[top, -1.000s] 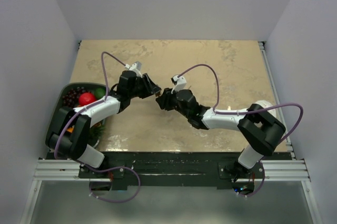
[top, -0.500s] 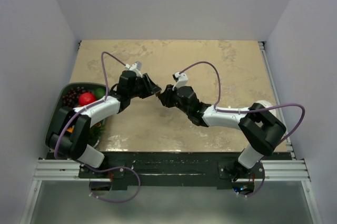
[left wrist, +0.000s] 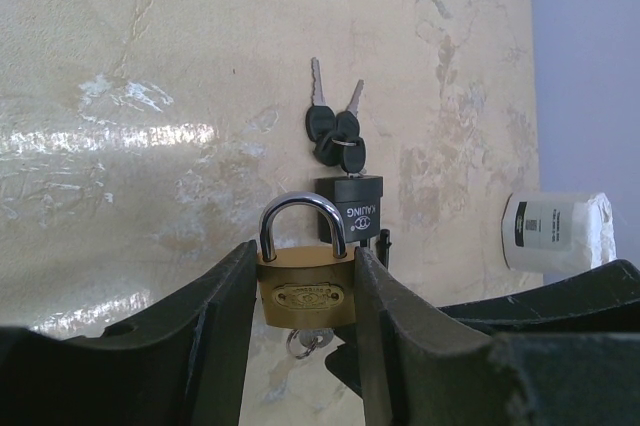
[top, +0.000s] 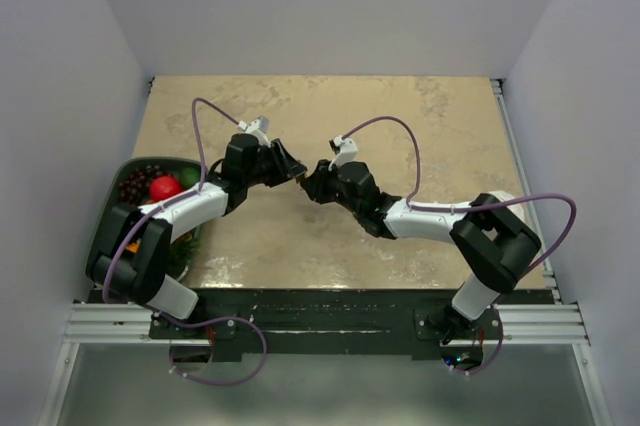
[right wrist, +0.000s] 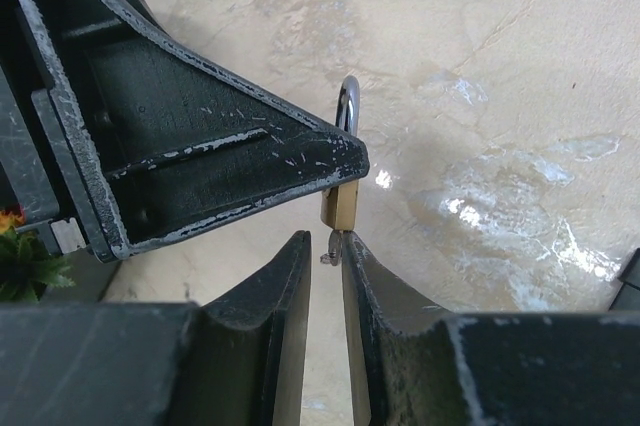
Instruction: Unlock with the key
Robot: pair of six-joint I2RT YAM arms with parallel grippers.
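Note:
My left gripper (left wrist: 303, 251) is shut on a brass padlock (left wrist: 305, 291) with a closed silver shackle, held above the table. A small silver key (left wrist: 308, 343) with a ring sticks out of the padlock's underside. In the right wrist view my right gripper (right wrist: 325, 238) sits just under the padlock (right wrist: 340, 204). Its jaws stand narrowly apart on either side of the key (right wrist: 331, 247). The key rests against one finger, with a gap to the other. In the top view both grippers meet at mid-table, left (top: 290, 171), right (top: 312, 186).
A black padlock (left wrist: 350, 201) with a bunch of black-headed keys (left wrist: 335, 131) lies on the beige table beyond the brass one. A white roll (left wrist: 555, 231) lies to the right. A green basket (top: 105, 211) of fruit stands at the table's left edge.
My right gripper has moved a little away from the base, close beside the left gripper, and now straddles the key. The left arm has stayed still with the padlock.

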